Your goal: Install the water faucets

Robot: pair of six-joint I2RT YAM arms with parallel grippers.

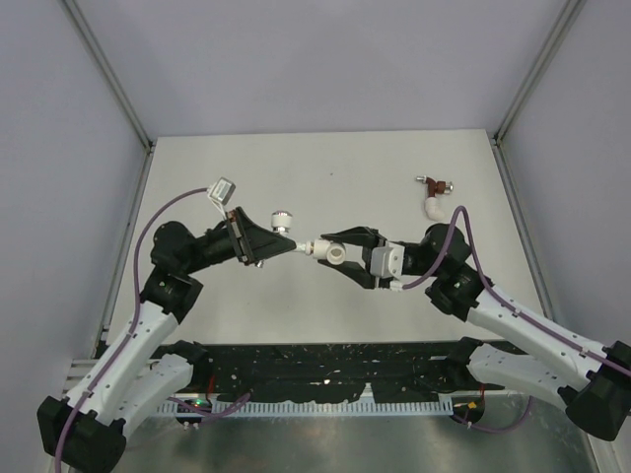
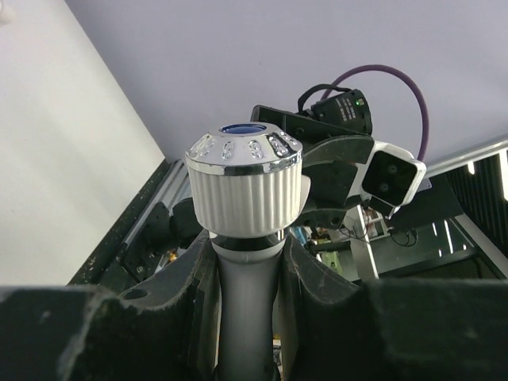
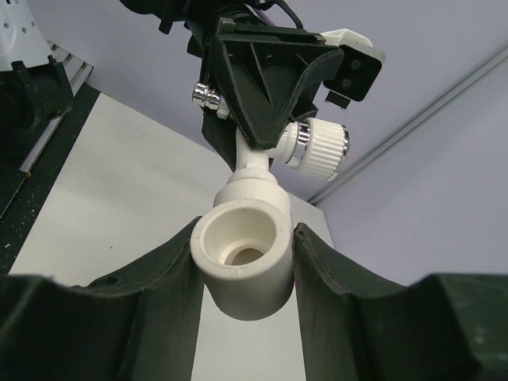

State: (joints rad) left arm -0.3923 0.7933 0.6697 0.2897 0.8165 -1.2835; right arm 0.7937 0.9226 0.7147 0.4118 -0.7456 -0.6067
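My left gripper (image 1: pixel 279 246) is shut on the body of the white faucet (image 1: pixel 294 242), with its ribbed white knob (image 1: pixel 283 219) and blue-dotted silvery cap sticking up. In the left wrist view the knob (image 2: pixel 246 184) stands above my fingers (image 2: pixel 178 294). My right gripper (image 1: pixel 331 248) is shut on a white elbow fitting (image 1: pixel 334 254). In the right wrist view the elbow (image 3: pixel 242 266) sits between the fingers, and the faucet's end (image 3: pixel 248 163) meets its far socket. Both are held above the table middle. The dark red faucet (image 1: pixel 432 183) lies at the back right.
A second white elbow (image 1: pixel 431 207) is joined to the dark red faucet at the back right. A silvery perforated rail (image 1: pixel 325 370) runs along the near edge between the arm bases. Grey walls and metal frame posts (image 1: pixel 118 89) bound the table.
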